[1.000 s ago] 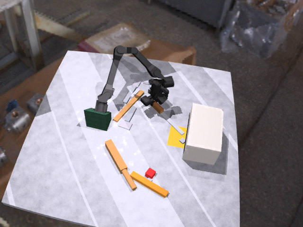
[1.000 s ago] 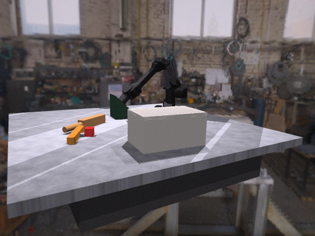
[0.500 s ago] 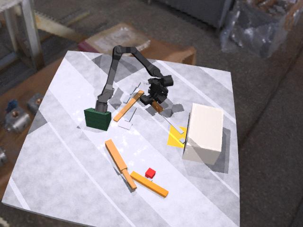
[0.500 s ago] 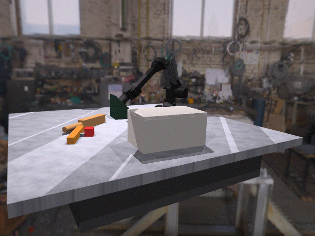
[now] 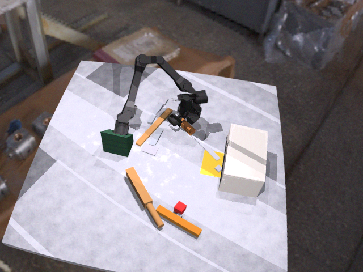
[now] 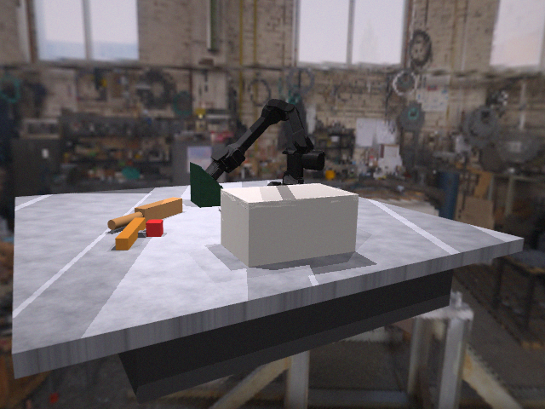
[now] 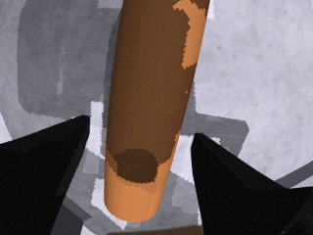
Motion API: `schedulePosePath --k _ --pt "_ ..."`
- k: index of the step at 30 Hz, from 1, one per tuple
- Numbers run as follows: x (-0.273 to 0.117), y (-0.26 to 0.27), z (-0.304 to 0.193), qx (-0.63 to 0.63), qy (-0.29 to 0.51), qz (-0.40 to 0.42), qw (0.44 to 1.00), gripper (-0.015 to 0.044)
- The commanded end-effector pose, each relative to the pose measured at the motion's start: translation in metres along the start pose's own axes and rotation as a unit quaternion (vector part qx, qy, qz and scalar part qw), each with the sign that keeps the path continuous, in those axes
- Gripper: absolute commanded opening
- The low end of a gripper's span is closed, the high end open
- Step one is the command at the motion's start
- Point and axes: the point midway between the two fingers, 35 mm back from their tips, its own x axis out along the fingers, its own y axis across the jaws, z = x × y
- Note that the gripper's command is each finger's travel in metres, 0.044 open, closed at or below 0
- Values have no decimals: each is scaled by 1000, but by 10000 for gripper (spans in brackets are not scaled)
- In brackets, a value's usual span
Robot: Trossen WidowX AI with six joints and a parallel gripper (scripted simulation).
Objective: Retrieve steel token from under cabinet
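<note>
The flat grey token lies in the top view on the yellow marked area, at its side next to the white cabinet. Whether it touches the cabinet or lies wholly inside the area I cannot tell. A tool with an orange-brown round handle and a thin grey blade lies in front of the cabinet. Its blade end is over the yellow area, a small gap from the token. My gripper is open, with its fingers on either side of the handle and gaps on both sides.
An orange bar and thin grey pieces lie near the arm. A green block stands at the arm's base. A wooden paddle, another orange bar and a red cube lie farther off.
</note>
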Motion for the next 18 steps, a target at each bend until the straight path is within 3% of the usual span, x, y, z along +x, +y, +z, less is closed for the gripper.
schedulePosePath --k 1,5,10,18 --pt "0 0 0 -1 2 1 1000 270" --pt "3 0 -1 -2 2 1 1000 270" --pt "1 0 0 -2 0 0 1000 139" --pt "1 0 0 -2 0 0 1000 85"
